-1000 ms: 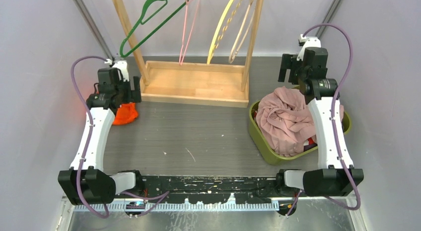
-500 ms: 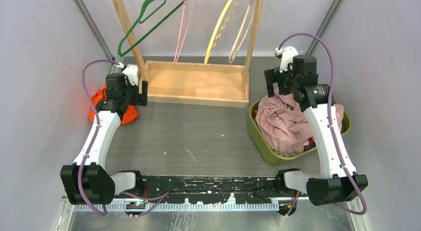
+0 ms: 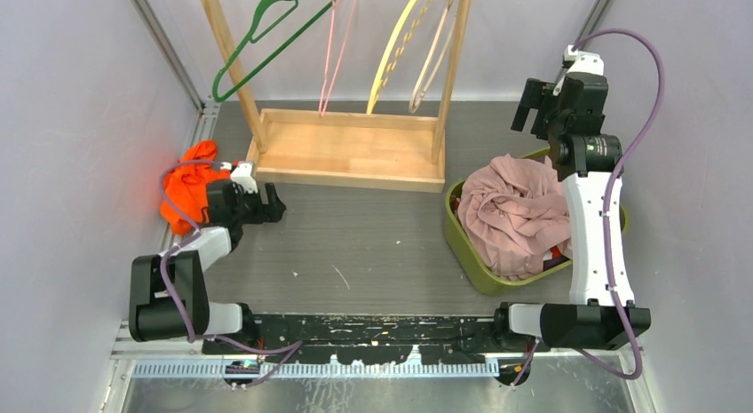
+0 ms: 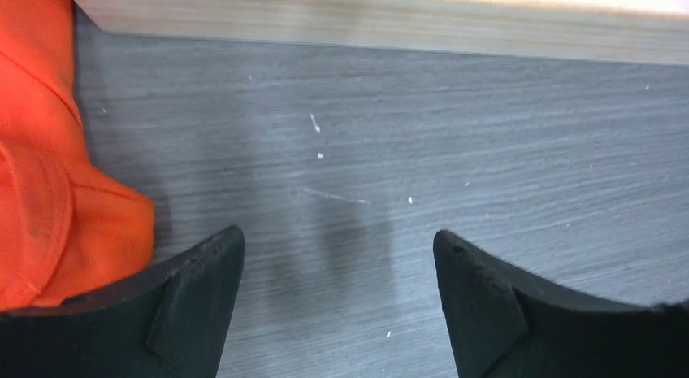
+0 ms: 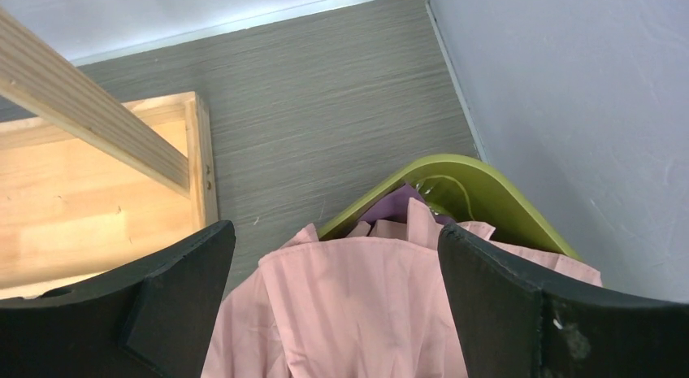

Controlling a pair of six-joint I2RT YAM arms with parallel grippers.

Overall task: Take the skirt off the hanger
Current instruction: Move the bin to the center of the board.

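An orange skirt (image 3: 186,186) lies crumpled on the table at the far left, off any hanger. It also shows at the left edge of the left wrist view (image 4: 49,191). My left gripper (image 3: 277,204) is open and empty, low over bare table just right of the skirt (image 4: 337,240). The green hanger (image 3: 266,35), pink hanger (image 3: 333,49) and yellow hanger (image 3: 395,44) hang bare on the wooden rack (image 3: 351,151). My right gripper (image 3: 533,107) is open and empty, held high over the bin's far end (image 5: 337,232).
A green bin (image 3: 466,244) at the right holds a pink garment (image 3: 515,213) with purple and red cloth under it. The bin (image 5: 463,179) and the pink garment (image 5: 357,305) show in the right wrist view. Grey walls close in left and right.
My left arm has folded back and dropped low to the table, leaving the orange skirt to its left. My right arm has risen and swung back toward the far right.
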